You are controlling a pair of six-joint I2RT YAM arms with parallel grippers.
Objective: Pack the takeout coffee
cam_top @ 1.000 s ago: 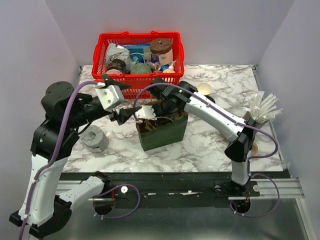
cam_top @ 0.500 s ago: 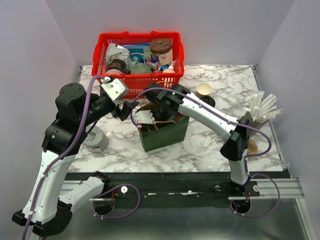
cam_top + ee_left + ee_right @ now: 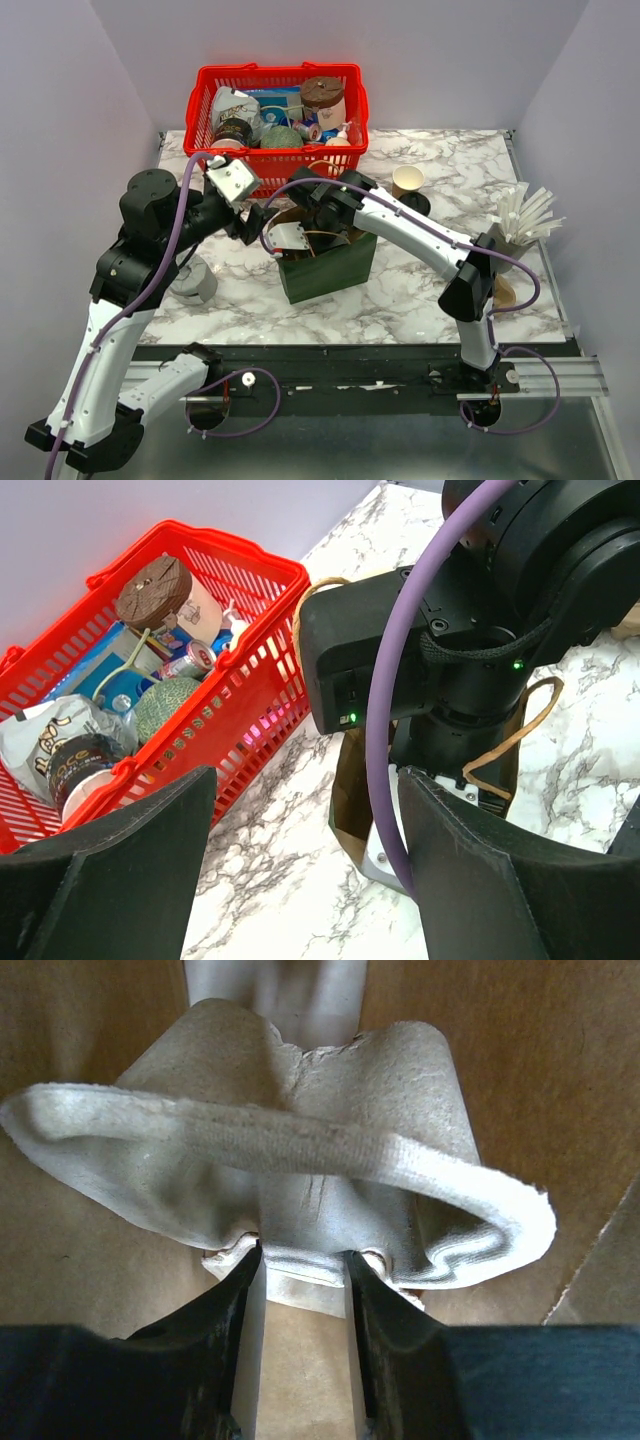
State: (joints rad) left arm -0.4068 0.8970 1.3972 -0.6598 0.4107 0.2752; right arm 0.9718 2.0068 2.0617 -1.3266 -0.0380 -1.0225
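I'm looking into a robotics lab booth: plain pale walls (image 3: 60,80) box in a marble-print tabletop (image 3: 420,290), and cabled arms (image 3: 95,340) rise from an aluminium rail (image 3: 560,375) along the frame's bottom edge.

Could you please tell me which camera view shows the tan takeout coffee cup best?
The top external view: the takeout coffee stands upright right of the red basket. I cannot find it in the left wrist view; the right wrist view shows the pulp carrier instead.
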